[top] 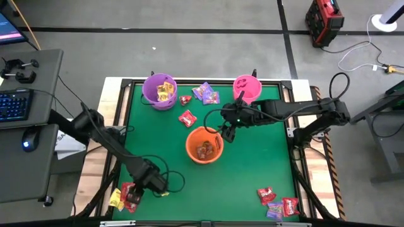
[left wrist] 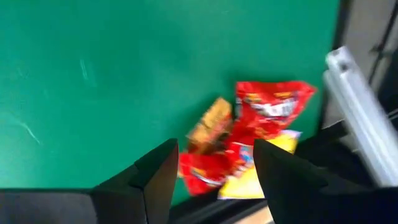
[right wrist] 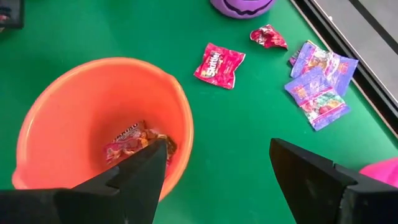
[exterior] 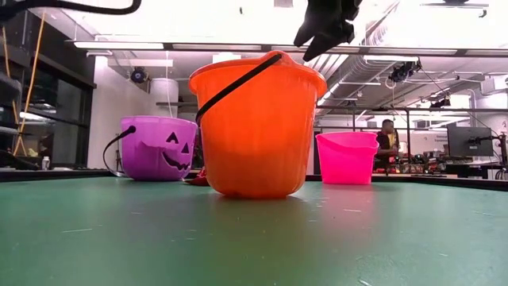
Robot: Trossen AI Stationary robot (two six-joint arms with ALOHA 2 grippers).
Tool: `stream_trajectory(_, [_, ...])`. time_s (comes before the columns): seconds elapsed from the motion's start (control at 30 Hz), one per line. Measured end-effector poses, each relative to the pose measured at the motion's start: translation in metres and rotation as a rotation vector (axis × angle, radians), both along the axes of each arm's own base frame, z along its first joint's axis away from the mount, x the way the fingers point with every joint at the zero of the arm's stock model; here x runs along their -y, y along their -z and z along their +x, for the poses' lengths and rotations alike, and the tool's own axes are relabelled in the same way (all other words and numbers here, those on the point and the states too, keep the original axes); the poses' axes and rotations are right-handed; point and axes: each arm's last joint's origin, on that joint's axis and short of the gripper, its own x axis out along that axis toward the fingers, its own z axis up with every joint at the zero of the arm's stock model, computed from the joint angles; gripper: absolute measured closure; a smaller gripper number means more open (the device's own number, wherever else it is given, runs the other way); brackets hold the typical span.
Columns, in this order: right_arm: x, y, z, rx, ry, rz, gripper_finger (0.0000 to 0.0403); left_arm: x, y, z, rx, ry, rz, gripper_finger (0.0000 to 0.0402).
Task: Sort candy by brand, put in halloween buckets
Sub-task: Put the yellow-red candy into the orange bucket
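Three halloween buckets stand upright on the green mat: purple (top: 159, 91) at the far left, pink (top: 247, 88) at the far right, and orange (top: 204, 145) in the middle with candy (right wrist: 134, 143) on its bottom. My right gripper (right wrist: 217, 174) hangs open above the orange bucket's right rim, holding nothing. My left gripper (left wrist: 214, 180) is open just above a pile of red, gold-brown and yellow candy (left wrist: 249, 137) at the mat's near left corner, its fingers on either side of the pile and apart from it.
Loose candy lies flat between the far buckets: a red packet (right wrist: 219, 64), a small red one (right wrist: 268, 36) and purple packets (right wrist: 320, 81). Another pile (top: 276, 203) lies at the near right corner. The table's frame rail (left wrist: 360, 118) runs close beside the left pile.
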Motion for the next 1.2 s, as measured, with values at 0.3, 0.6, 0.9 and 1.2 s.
stream_trajectory(0.3, [-0.001,0.0,0.0,0.006,0.015,0.018,0.0124,-0.005,0.021,-0.007,-0.007,0.185,-0.011,0.0204])
stream_trajectory(0.6, [-0.002,0.0,0.0,0.007,0.026,0.025,0.0124,-0.004,0.032,-0.007,0.035,0.212,-0.083,0.0204])
stream_trajectory(0.9, [-0.002,0.0,0.0,0.011,0.036,0.028,0.0124,-0.001,0.033,-0.006,0.069,0.246,-0.104,0.0204])
stream_trajectory(1.2, [-0.002,0.0,0.0,0.02,0.045,0.035,0.0124,-0.007,0.047,-0.018,0.026,0.224,-0.077,0.0204])
